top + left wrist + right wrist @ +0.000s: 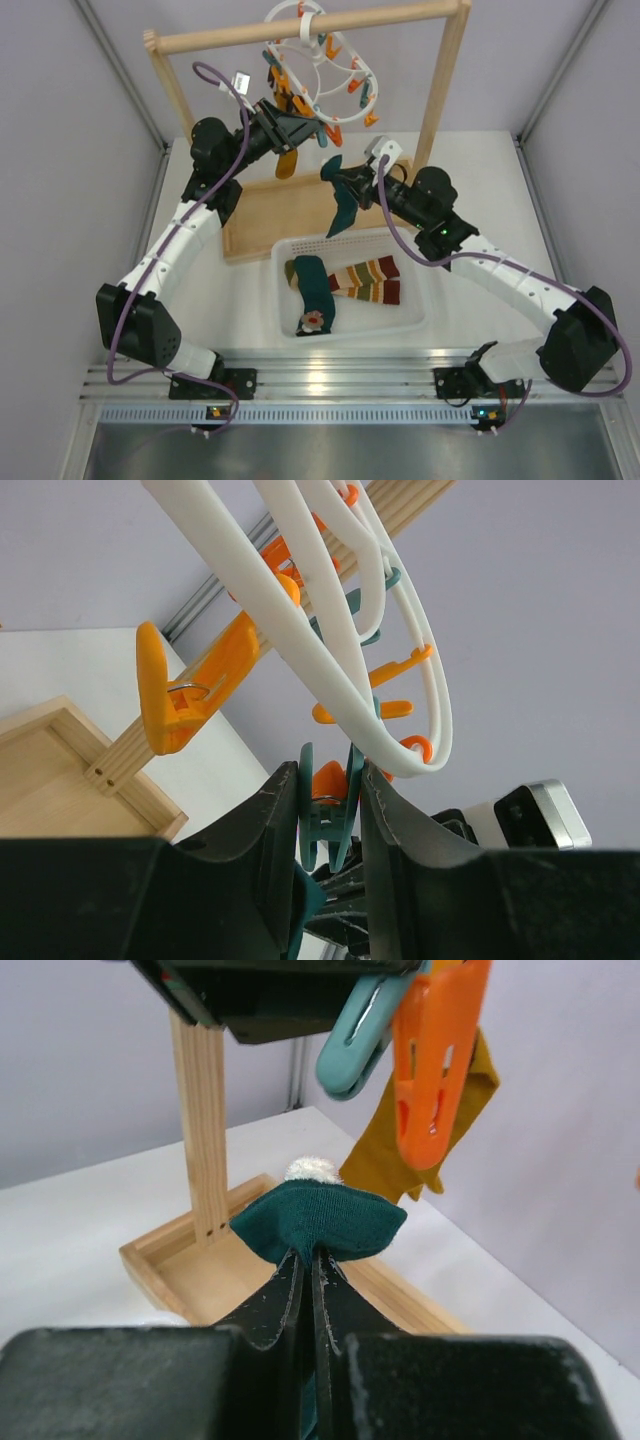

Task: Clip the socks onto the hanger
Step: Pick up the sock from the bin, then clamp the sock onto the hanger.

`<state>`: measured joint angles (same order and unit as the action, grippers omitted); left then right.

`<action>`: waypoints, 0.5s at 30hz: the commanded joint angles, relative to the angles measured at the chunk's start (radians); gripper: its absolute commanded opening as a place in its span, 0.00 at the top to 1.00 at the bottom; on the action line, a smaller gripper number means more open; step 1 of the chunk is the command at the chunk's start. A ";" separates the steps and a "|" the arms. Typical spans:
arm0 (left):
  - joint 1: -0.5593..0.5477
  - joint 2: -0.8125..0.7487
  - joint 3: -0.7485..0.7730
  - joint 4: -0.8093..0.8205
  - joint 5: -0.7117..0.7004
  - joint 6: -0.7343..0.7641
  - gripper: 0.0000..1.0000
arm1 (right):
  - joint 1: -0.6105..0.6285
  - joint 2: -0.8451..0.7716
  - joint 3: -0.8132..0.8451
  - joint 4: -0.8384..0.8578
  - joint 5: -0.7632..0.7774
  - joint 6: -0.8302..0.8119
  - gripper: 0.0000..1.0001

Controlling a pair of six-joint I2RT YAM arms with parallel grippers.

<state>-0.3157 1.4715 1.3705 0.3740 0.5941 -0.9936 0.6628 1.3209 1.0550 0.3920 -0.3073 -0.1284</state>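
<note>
The white ring hanger [322, 62] hangs from the wooden rail, with orange and teal clips dangling from it. My left gripper [308, 130] is up at its lower edge. In the left wrist view it [330, 802] is shut on a teal clip [330, 815] just under the white ring [300, 630]. My right gripper [347, 180] is close below and to the right, shut on a dark teal sock [343, 212] that hangs down. In the right wrist view, the bunched sock edge [318, 1218] pokes out past the closed jaws of that gripper [312, 1256], below a teal clip [358, 1045] and an orange clip [436, 1070].
A mustard sock [286, 163] hangs from the hanger by the left gripper. A white basket [278, 290] in front holds another dark teal sock [318, 292] and striped socks [368, 278]. The wooden frame [300, 30] stands on a wooden tray base [265, 215] behind the basket.
</note>
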 commanded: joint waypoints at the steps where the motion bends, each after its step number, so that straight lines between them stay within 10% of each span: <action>1: 0.017 0.010 -0.001 0.074 -0.030 -0.019 1.00 | -0.009 -0.006 0.039 0.165 0.072 0.029 1.00; 15: 0.017 0.016 -0.004 0.075 -0.025 -0.033 1.00 | -0.009 0.004 0.020 0.213 0.114 0.101 1.00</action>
<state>-0.3153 1.4822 1.3705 0.3973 0.6060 -1.0008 0.6624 1.3243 1.0325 0.5770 -0.2306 -0.1017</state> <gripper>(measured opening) 0.328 0.011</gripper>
